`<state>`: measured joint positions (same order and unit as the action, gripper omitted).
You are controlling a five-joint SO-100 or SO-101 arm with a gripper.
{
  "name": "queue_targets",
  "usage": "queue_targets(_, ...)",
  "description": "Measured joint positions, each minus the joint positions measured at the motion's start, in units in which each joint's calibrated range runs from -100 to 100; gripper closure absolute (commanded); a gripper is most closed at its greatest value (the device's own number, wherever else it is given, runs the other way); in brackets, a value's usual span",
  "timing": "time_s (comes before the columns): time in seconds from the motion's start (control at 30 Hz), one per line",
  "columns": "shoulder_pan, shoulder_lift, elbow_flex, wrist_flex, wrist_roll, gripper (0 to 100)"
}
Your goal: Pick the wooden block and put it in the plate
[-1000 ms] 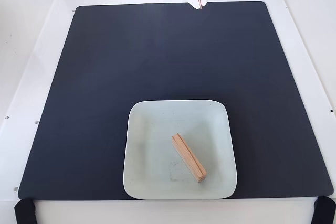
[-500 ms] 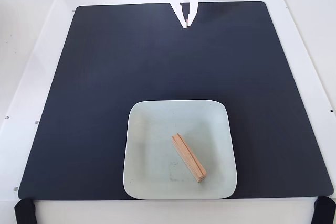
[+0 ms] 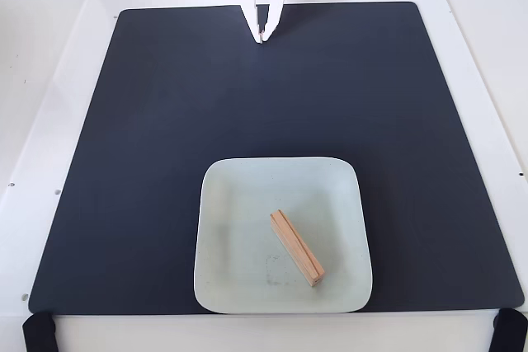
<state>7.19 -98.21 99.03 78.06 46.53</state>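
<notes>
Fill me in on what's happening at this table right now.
Nothing is being handled at this moment. The wooden block lies inside the plate, resting diagonally a little right of its middle. The plate sits on the black mat, near its front edge in the fixed view. The gripper is far from both, up at the mat's back edge, holding nothing, its fingers drawn together to a point. Judging by how things lie, the block is already where it belongs.
</notes>
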Motion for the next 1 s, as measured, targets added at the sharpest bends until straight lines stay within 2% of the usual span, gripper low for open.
queue_targets(1.0,-0.68,0.00,0.00,0.17,0.00,99)
